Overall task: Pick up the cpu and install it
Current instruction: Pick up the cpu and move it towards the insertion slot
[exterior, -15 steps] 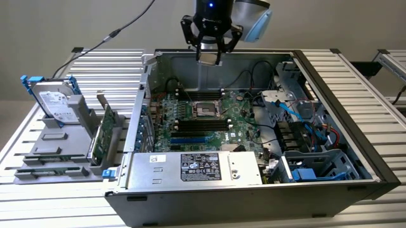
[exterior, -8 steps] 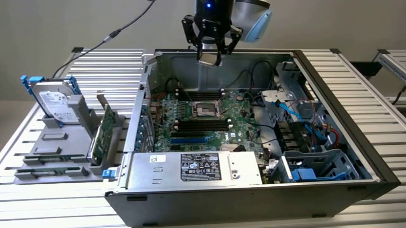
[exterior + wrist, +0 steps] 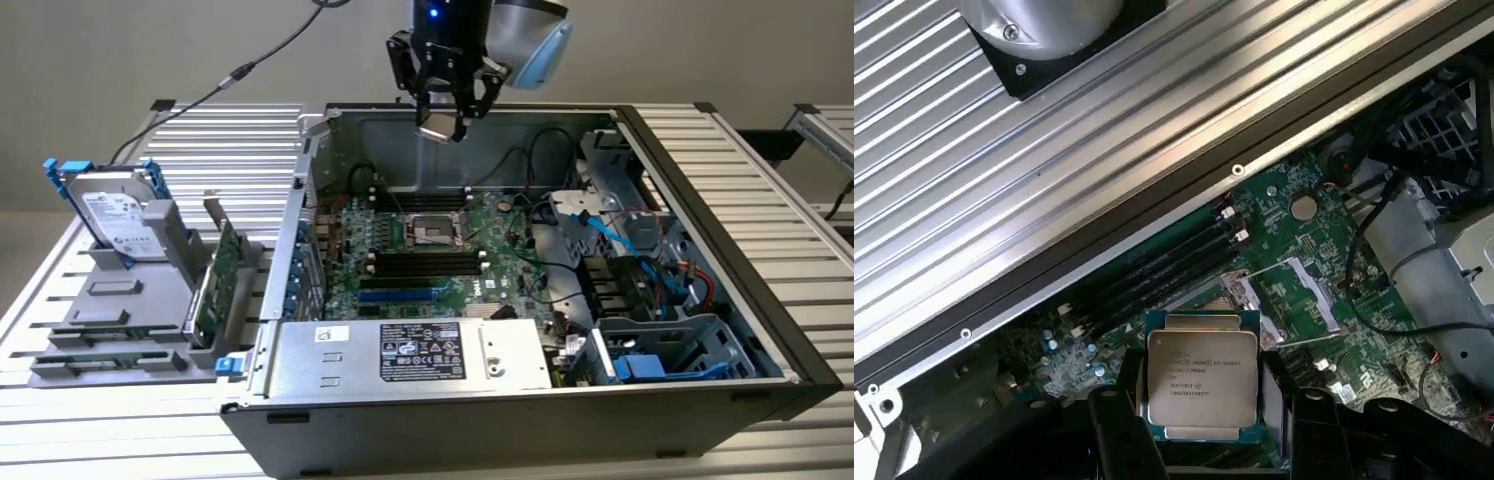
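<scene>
Ribbed metal surface [image 3: 747, 180] carrying open computer case [image 3: 534, 440]. Pincer [image 3: 447, 118] high over case's far wall, jaws part-spread and clamped on cpu [image 3: 438, 130] by two opposite edges. Wrist view: cpu [image 3: 1201, 375] flat between dark fingers [image 3: 1116, 425], printed silver top facing camera. Motherboard [image 3: 400, 270] well below pincer, open socket [image 3: 434, 232] beneath it. Hard drive [image 3: 118, 215] and green card [image 3: 220, 280] in grey rack [image 3: 120, 300], well apart from pincer toward exterior view's left.

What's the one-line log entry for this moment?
gripper: shut on cpu | position: raised above open case | motherboard socket: cpu not yet seated
</scene>
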Available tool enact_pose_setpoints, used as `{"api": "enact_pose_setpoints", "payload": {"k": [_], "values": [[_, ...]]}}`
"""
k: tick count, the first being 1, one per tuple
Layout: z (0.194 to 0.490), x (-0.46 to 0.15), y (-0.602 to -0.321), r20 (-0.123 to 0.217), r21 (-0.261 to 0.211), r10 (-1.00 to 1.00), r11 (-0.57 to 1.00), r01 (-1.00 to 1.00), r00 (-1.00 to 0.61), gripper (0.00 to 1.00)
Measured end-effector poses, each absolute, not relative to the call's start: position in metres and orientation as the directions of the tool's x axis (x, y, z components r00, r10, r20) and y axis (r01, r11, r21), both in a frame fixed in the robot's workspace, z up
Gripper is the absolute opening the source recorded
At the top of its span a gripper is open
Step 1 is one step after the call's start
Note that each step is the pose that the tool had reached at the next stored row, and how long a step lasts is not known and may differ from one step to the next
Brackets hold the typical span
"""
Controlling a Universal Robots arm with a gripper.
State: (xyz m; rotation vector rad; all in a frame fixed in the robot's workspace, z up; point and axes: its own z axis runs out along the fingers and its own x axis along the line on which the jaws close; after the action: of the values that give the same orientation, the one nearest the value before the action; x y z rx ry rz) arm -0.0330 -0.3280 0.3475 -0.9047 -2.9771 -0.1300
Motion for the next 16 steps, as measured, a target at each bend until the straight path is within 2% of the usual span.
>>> {"api": "enact_pose_setpoints", "payload": {"k": [16], "values": [[0.3375, -0.033, -0.328, 0.05, 0.072, 0.769, 0.634, 0.77, -0.638, 0.55]]}}
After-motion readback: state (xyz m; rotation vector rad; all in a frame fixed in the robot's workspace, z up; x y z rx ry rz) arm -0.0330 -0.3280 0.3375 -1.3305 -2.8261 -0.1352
